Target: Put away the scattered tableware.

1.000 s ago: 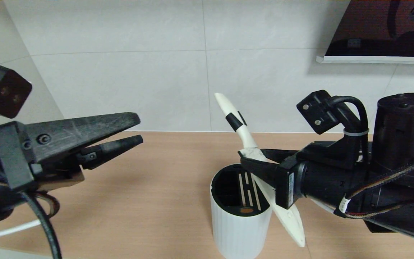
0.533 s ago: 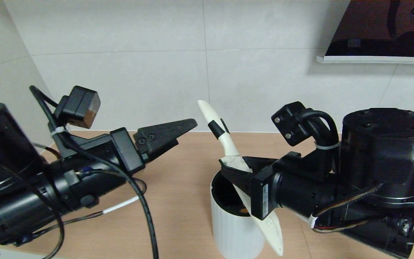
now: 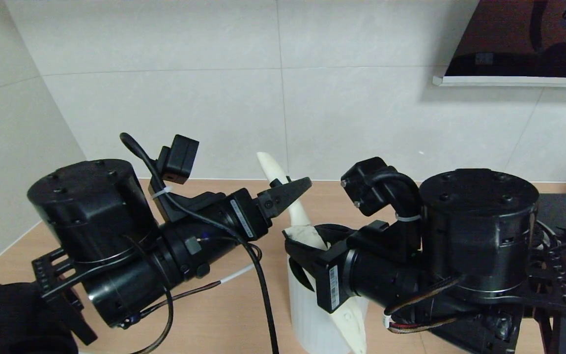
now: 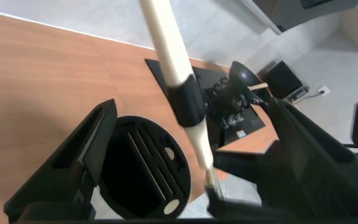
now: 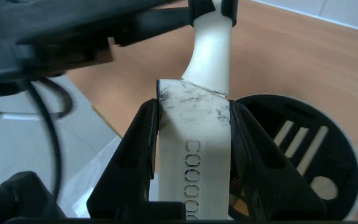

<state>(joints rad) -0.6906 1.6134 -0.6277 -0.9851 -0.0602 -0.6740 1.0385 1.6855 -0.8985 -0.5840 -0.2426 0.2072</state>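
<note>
- On the right gripper (image 3: 307,242) (image 5: 194,152): shifted left and a little lower than a second ago, with the spatula carried along. Pinching the spatula's wide blade just below the neck, one finger at each side of it.
- On the left gripper (image 3: 288,192) (image 4: 190,107): swung in from the far left of the head view, where it hung well apart from the spatula a second ago. Now just beside the handle, fingers spread wide to either side of the handle's black band and clear of it on both sides.
- About the spatula (image 3: 274,172) (image 4: 165,43) (image 5: 211,50):
  - Cream-white plastic, with a rounded handle tip and a black band partway down the handle.
  - Flat blade with a row of small holes and dark scuff marks near the neck.
  - Held tilted, handle up and leaning left toward the wall, with the tip lower and further left than before.
  - Blade end hanging in front of the holder's white wall, outside the opening.
- About the utensil holder (image 3: 305,314) (image 4: 166,134) (image 5: 334,130): white ribbed cylinder with a black inside and pale slots at the bottom. Upright on the counter in the same spot as before, just beside and under the gripped blade, its mouth now hidden behind the right gripper in the head view.
- Around it: wooden countertop (image 3: 224,314), pale tiled wall (image 3: 165,98), black cooktop (image 3: 558,206) at the right, dark range hood (image 3: 523,49) above it.
</note>
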